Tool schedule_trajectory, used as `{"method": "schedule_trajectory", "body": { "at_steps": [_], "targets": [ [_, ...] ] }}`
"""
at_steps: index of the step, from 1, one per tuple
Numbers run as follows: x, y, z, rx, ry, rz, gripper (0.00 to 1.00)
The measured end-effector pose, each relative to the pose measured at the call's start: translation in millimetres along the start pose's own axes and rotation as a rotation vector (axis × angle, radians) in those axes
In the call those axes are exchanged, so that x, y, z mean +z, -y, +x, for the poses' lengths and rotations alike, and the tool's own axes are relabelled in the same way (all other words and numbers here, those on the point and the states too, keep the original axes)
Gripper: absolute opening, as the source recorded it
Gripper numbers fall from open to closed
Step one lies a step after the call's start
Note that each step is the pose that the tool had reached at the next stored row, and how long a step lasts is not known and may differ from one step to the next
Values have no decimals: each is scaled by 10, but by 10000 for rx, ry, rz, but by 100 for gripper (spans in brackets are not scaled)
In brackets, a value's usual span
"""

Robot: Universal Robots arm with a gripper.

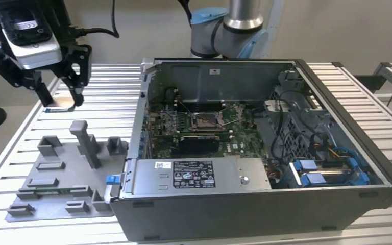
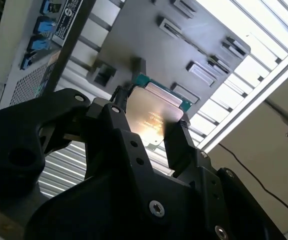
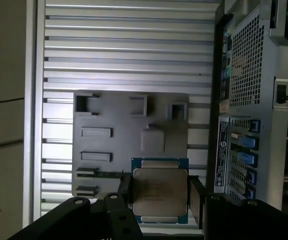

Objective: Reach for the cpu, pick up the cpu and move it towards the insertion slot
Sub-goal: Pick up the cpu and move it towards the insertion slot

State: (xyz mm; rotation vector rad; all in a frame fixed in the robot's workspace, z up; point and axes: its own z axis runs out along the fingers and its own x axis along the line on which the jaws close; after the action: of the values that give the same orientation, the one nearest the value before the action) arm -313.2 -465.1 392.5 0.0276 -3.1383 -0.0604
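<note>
- cpu (image 3: 159, 192): small flat square chip with a pale silver metal lid, rounded at the corners. A thin teal-green edge shows around the lid in both wrist views. It is held level, off the table and above the fixture tray.
- gripper (image 1: 63, 101): black, two-fingered, clenched on the cpu. The fingers (image 3: 196, 200) press on opposite edges of the chip.
- Progress, as judged: the reach and the pick-up look complete. The carry is barely under way, because in the exterior view the chip hangs to the left of the case, well apart from the socket.
- fixture tray (image 3: 121, 145): matte grey plastic plate with moulded blocks, posts and shallow rectangular recesses. One recess directly beyond the chip is square and bare.
- table (image 1: 114, 87): ribbed aluminium slats, pale and reflective.
- computer case (image 1: 250, 204): dark grey sheet-metal box, open on top, with a perforated rear panel visible in the first wrist view.
- insertion slot (image 1: 206, 120): square socket with a shiny metal frame and a dark centre. It is set in a green circuit board (image 1: 240, 145) on the floor of the case and is unoccupied.
</note>
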Motion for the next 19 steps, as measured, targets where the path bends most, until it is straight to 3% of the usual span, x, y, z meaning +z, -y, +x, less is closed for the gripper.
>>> {"method": "schedule_trajectory", "body": {
  "at_steps": [5, 14, 19],
  "targets": [
    [-1, 3, -184, -1, 0, 0, 0],
    [-1, 7, -384, 0, -1, 0, 0],
    [-2, 9, -538, 1, -14, 1, 0]
  ]
}}
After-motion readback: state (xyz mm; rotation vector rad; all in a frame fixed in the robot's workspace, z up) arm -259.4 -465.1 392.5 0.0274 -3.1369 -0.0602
